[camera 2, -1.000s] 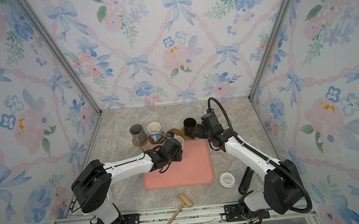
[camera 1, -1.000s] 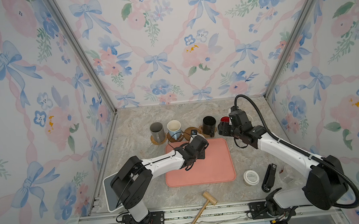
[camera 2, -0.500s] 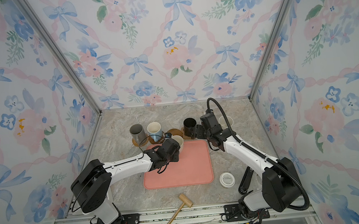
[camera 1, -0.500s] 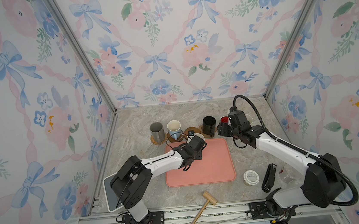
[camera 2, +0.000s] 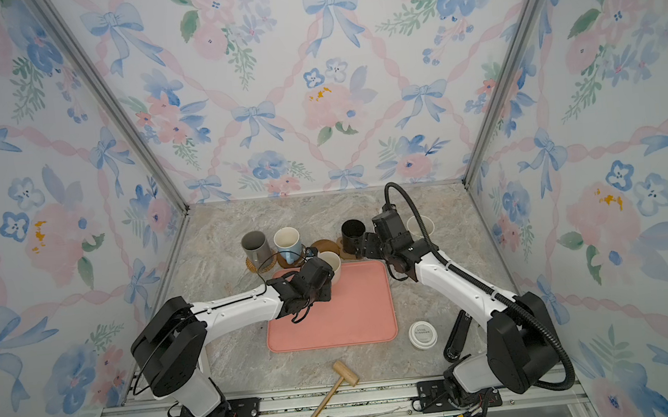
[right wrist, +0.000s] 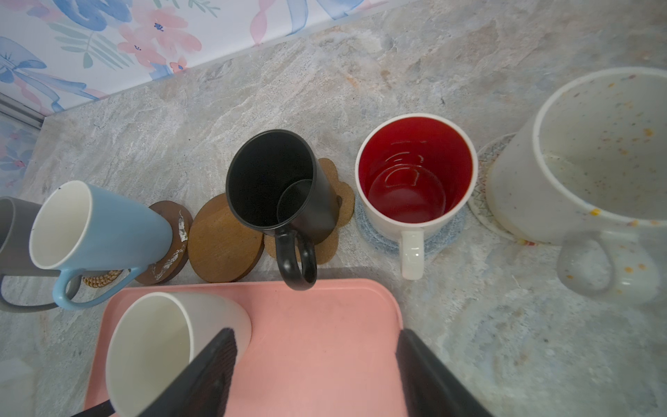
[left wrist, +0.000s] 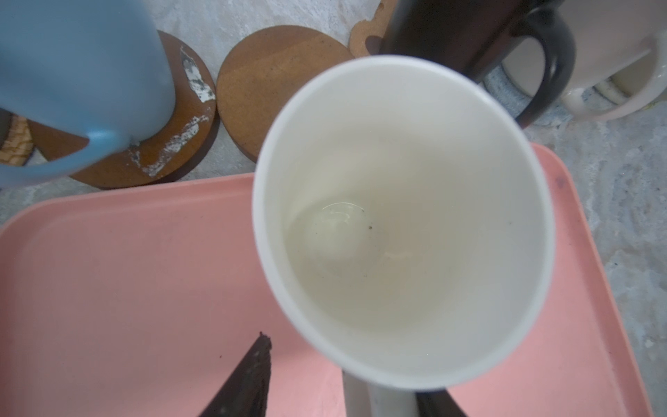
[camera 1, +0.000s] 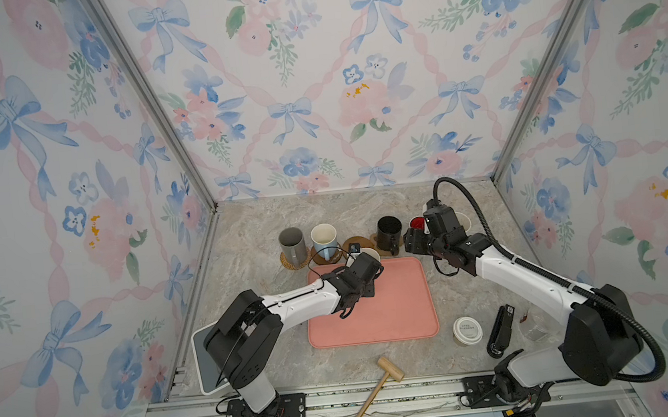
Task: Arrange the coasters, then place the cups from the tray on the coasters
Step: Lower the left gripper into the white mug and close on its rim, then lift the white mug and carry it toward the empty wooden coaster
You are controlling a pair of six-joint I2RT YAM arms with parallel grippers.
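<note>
A cream cup [left wrist: 400, 220] stands at the middle of the pink tray's back edge. My left gripper [left wrist: 339, 379] is open and straddles its handle, with one finger [left wrist: 252, 375] clear of it. Just behind lies a bare brown wooden coaster [camera 1: 354, 244]. Along the back row, the grey cup [camera 1: 291, 240], blue cup [camera 1: 324, 237], black cup [right wrist: 274, 180], red-inside cup [right wrist: 415, 173] and speckled cup [right wrist: 584, 162] each stand on a coaster. My right gripper [right wrist: 314, 346] hangs open and empty over the tray's back right corner.
A white-lidded paper cup [camera 1: 467, 329], a black stapler-like thing [camera 1: 500, 329] and a clear piece [camera 1: 533, 326] sit at the front right. A wooden mallet [camera 1: 382, 380] lies at the front edge. A white slab [camera 1: 203, 364] leans at the left wall.
My left gripper has shifted a little at the cream cup's handle and its jaws have narrowed slightly. My right gripper has drawn back a little from the red-inside cup.
</note>
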